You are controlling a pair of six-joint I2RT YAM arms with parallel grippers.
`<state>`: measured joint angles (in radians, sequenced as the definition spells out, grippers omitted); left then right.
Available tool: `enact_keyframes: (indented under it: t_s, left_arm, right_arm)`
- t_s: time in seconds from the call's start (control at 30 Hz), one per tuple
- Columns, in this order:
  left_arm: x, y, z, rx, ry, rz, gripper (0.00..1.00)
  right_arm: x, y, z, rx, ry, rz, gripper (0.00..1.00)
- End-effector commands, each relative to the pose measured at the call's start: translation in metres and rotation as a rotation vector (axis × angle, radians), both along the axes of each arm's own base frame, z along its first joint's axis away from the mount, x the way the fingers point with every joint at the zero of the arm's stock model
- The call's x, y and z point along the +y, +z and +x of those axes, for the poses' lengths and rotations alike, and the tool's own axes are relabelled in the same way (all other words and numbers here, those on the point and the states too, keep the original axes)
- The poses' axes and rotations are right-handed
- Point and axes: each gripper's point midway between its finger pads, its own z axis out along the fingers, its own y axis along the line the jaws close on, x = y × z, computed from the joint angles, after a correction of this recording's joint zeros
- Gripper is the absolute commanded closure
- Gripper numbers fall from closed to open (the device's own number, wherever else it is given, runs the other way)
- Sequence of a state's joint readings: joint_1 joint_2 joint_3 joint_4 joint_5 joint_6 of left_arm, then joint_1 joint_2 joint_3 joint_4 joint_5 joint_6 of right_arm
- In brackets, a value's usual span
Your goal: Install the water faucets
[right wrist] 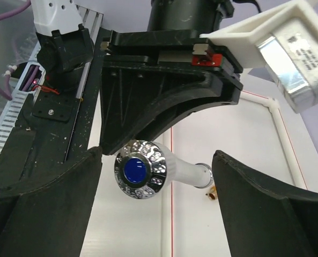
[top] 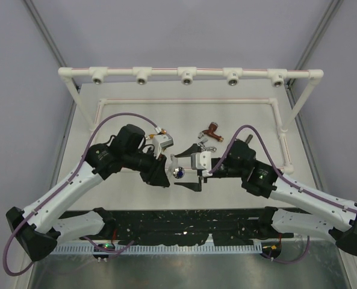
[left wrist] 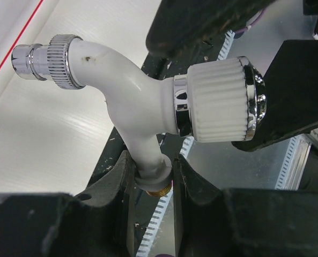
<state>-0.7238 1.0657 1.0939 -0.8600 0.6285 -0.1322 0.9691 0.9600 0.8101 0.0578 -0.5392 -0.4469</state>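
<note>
My left gripper (top: pixel 168 170) is shut on the white faucet (top: pixel 178 172), clamping its brass-threaded inlet stem (left wrist: pixel 152 179) between the jaws (left wrist: pixel 150 170). The white faucet (left wrist: pixel 132 91) has a ribbed white knob with a chrome cap and a chrome-tipped spout. My right gripper (top: pixel 186 166) is open, with its fingers on either side of the knob (right wrist: pixel 139 170), which has a blue centre, and not touching it (right wrist: pixel 156 198). A copper-brown faucet (top: pixel 211 129) lies on the table behind the grippers, with a dark and chrome piece (top: pixel 203 142) beside it.
The white pipe frame (top: pixel 190 72) stands across the back with several metal-ringed tee sockets. A lower white pipe rectangle (top: pixel 184 100) outlines the table area. A small brass piece (right wrist: pixel 211 194) lies on the table. A white slotted rail (top: pixel 184 226) runs along the near edge.
</note>
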Motion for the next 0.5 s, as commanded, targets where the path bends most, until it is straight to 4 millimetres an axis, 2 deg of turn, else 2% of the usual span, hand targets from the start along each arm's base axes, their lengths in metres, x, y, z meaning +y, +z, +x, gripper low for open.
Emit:
enact_keyframes:
  t_s: [0.0,0.13,0.23,0.3,0.37,0.4,0.43,0.47]
  left_arm:
    - [-0.014,0.026,0.001,-0.018,-0.015,-0.096,1.00]
    - [-0.018,0.030,-0.001,-0.016,-0.021,-0.112,1.00]
    - [-0.021,0.033,0.000,-0.016,-0.017,-0.113,1.00]
    - [-0.022,0.032,0.000,-0.019,-0.013,-0.106,0.99]
    - [-0.021,0.031,0.003,-0.031,0.002,-0.095,0.93]
    - [-0.021,0.031,0.006,-0.043,0.015,-0.088,0.90]
    - [-0.019,0.032,0.008,-0.063,0.030,-0.086,0.84]
    - [-0.018,0.034,0.014,-0.095,0.055,-0.085,0.71]
  right_arm:
    - [0.002,0.012,0.000,-0.055,-0.024,-0.001,0.14]
    - [0.003,0.003,0.002,-0.056,-0.047,-0.029,0.19]
    - [0.002,-0.001,0.007,-0.060,-0.075,-0.019,0.26]
    - [0.001,0.002,0.007,-0.059,-0.086,0.003,0.37]
    - [-0.001,0.007,0.007,-0.049,-0.095,0.024,0.55]
    - [-0.001,0.007,0.006,-0.046,-0.096,0.026,0.71]
    - [-0.003,0.008,0.006,-0.034,-0.104,0.033,0.78]
    - [-0.003,0.009,0.007,-0.024,-0.110,0.038,0.90]
